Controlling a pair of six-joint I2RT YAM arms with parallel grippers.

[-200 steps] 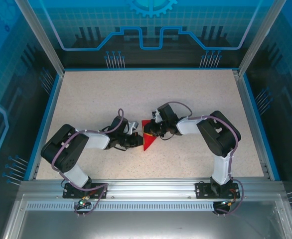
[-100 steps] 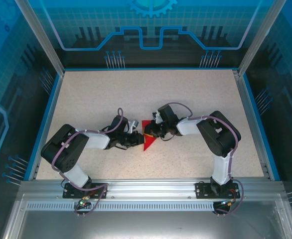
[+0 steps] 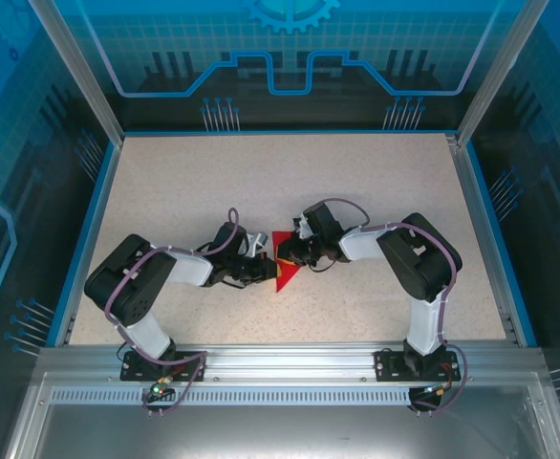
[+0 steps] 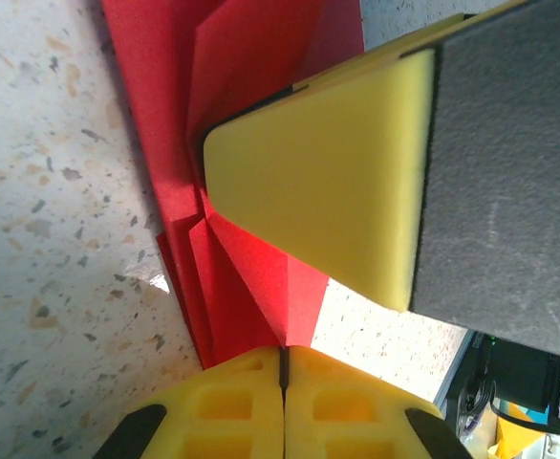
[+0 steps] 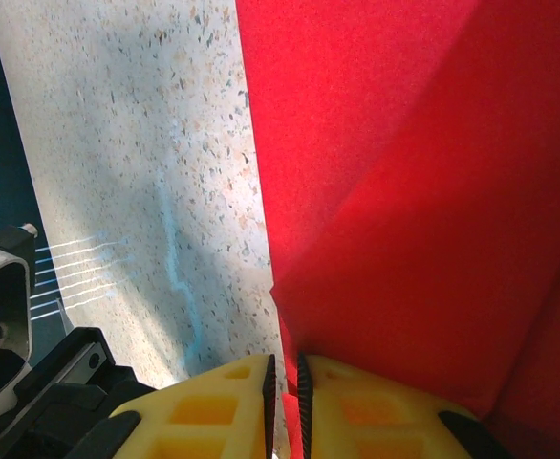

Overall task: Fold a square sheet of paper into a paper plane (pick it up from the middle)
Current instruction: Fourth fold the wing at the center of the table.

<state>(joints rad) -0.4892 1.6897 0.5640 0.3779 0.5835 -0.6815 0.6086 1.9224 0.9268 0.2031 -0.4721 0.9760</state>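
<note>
**Overhead view.** My left tool [image 3: 265, 272] and right tool [image 3: 287, 252] meet tip to tip near the middle of the pale speckled bench [image 3: 376, 182]. Between them lies the thin bright red sheet of paper [image 3: 284, 263], creased into a pointed wedge. The paper's point reaches just past both tools towards the arm bases, and its broad end sits under the right tool.

**Left wrist view.** The left tool [image 4: 283, 361] has its yellow fingers pressed together. The layered red paper [image 4: 232, 239] runs into the seam between them, so I read this tool as clamped on the paper's edge. Just ahead of it, one yellow finger [image 4: 328, 182] of the right tool, backed by a grey pad, sits over the folds.

**Right wrist view.** The right tool [image 5: 285, 373] has its ribbed fingers drawn in to a thin slit, slightly apart around the paper's edge. A raised fold in the paper [image 5: 414, 210] runs away from the tool, with bare bench beside it.
</note>
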